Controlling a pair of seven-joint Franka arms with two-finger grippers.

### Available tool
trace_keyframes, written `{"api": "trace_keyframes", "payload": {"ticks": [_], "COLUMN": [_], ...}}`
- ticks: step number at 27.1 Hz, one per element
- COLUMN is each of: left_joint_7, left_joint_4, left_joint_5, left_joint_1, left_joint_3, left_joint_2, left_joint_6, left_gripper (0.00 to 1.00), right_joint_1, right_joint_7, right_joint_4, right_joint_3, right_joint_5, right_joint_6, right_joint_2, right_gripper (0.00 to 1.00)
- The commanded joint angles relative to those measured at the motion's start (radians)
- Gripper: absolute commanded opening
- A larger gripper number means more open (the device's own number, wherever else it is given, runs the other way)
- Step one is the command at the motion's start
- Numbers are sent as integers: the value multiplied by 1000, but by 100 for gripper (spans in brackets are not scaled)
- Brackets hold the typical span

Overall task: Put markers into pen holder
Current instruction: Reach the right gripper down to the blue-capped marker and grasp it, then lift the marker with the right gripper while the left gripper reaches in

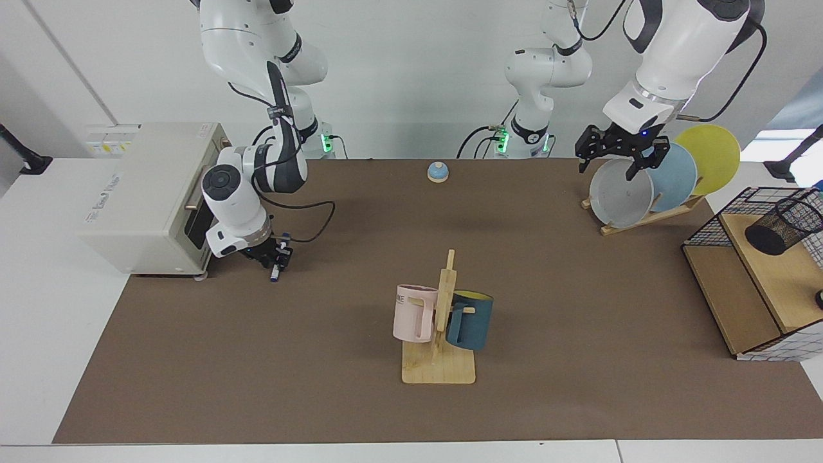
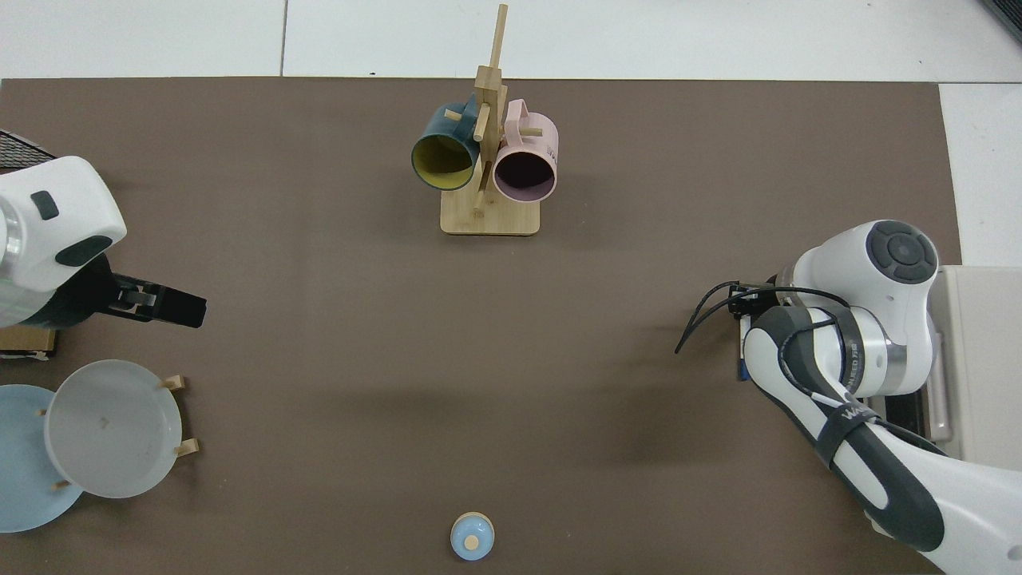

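Observation:
The marker (image 1: 276,267), white with a blue end, lies flat on the mat beside the beige box. My right gripper (image 1: 275,253) is closing on its middle. From above, only the marker's blue end (image 2: 741,370) shows beside the right arm. The pen holder (image 1: 784,225), a black mesh cup, leans on the wooden shelf inside the wire basket (image 1: 714,218). My left gripper (image 1: 611,161) hangs open and empty above the plate rack, well apart from the pen holder; from above, this gripper (image 2: 172,306) points toward the mat's middle.
A beige box (image 1: 148,193) stands right beside the right gripper. A wooden mug tree (image 1: 440,360) with a pink mug (image 1: 411,313) and a teal mug (image 1: 470,319) is mid-table. Plates (image 1: 620,193) lean in a rack, and a small blue bell (image 1: 438,172) sits at the back.

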Motion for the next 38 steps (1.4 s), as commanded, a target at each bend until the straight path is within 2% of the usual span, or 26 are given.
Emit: {"api": "trace_keyframes", "payload": {"ticks": [1,8,10,13,16,20,27,33,38], "left_joint_7": [3,3,9,35,106,178,183,255,373], "left_joint_4": [-41,-59,-59,-69,-90,-104,-148,-220,-222], "left_joint_5": [10,7,5,-2,-4,-6,-12,-58,-78], "left_joint_1": [-10,-11,-11,-10,-14,-54,-180,-211,-247], "left_joint_3": [-3,-7,-7,-7,-10,-18,-23,-24,-24], "left_joint_2": [-28,-31,-31,-33,-48,-54,-93,-136,-154], "left_joint_6": [2,-16,-24,-25,-25,-22,-7,31,77], "left_gripper": [100,100,100,100,100,100,100,100,100], "right_joint_1": [-6,-11,-8,-8,-6,3,80,121,158], "right_joint_7": [-19,0,26,33,75,230,517,712,862], "right_joint_4": [-6,11,40,118,177,244,341,341,343], "right_joint_3": [3,6,6,4,3,15,27,29,34], "right_joint_5": [6,21,76,212,300,342,463,555,642], "right_joint_6": [17,-6,-50,-171,-263,-352,-455,-463,-454], "right_joint_2": [3,-3,-3,0,-2,-11,-34,-75,-89], "right_gripper": [0,0,0,0,0,0,0,0,0]}}
